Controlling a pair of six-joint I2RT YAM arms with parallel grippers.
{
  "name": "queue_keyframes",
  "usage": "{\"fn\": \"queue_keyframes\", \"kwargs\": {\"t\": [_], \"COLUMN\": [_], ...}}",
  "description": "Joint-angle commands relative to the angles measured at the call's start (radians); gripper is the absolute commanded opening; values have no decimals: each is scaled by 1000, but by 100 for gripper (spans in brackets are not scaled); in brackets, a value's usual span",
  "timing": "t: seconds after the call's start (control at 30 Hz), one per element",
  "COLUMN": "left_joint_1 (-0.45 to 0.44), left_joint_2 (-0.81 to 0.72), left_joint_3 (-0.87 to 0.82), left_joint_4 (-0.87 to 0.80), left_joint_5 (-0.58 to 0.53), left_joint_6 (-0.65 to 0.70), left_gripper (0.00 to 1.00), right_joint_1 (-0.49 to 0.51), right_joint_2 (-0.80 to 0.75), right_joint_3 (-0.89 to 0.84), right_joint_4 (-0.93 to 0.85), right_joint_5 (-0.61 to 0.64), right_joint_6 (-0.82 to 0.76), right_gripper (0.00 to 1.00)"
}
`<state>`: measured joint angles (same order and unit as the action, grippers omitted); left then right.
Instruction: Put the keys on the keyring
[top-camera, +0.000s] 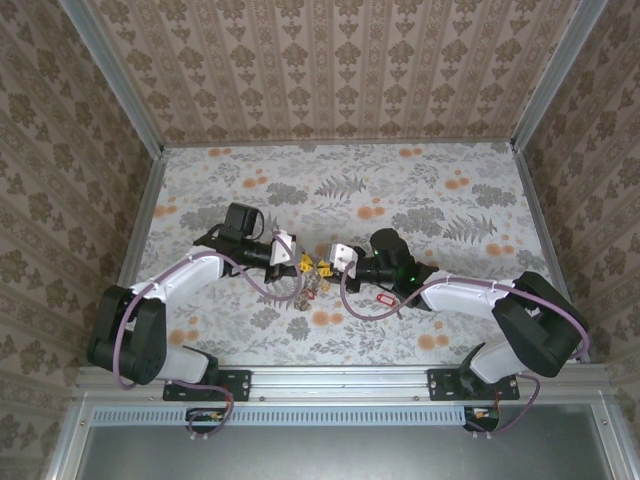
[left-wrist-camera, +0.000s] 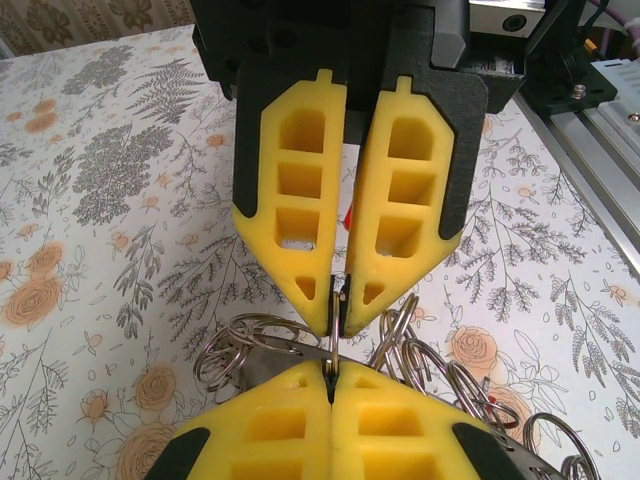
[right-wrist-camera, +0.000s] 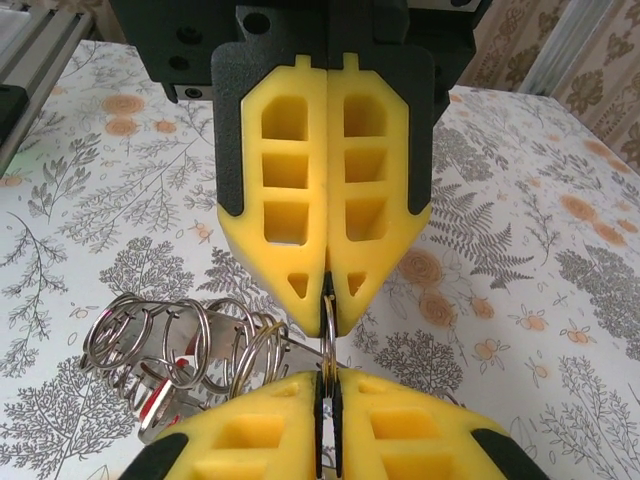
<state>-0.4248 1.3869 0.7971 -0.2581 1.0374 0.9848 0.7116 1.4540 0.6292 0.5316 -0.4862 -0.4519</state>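
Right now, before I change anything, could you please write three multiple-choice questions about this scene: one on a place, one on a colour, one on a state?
1. Where does the loose red-tagged key lie?
A. on the table, beside the right arm
B. at the far edge of the table
C. on top of the left arm's base

2. What colour are the pincer fingers?
A. blue
B. yellow
C. white

3. In what state is the left pincer?
A. wide open
B. shut on nothing
C. shut on the keyring

Answers:
1 A: the top view shows its red tag on the floral surface next to that arm.
2 B: both wrist views show yellow fingers.
3 C: its tips meet on the thin metal ring, which the right pincer is closing on too.
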Motion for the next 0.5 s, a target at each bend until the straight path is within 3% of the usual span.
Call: {"fn": "queue_keyframes", "kwargs": {"t": [0.0,0.07,0.17,0.3,0.47], "left_joint_1": [-6,-6,-6,-11,-14], "left_joint_2": [5,4,9,29,33], "left_joint_3": [12,12,14,36,45], "left_joint_4": [-18,-18,-17,-33,-44], "left_joint_5": [47,46,36,-14,-27], "left_joint_6": [25,23,11,-43,-37], "left_gripper": [0,0,0,20,17], "right_joint_1": [-4,-4,-3,-2,2], "right_joint_2": [11,11,13,7,8], "right_joint_3": [36,38,45,58,73], "right_joint_4": [-8,-9,-20,-74,-114], "right_joint_5": [-31,-37,-49,-7,22], "right_joint_6": [-21,-22,-28,-51,-64], "right_gripper": [9,0,0,0,0]}}
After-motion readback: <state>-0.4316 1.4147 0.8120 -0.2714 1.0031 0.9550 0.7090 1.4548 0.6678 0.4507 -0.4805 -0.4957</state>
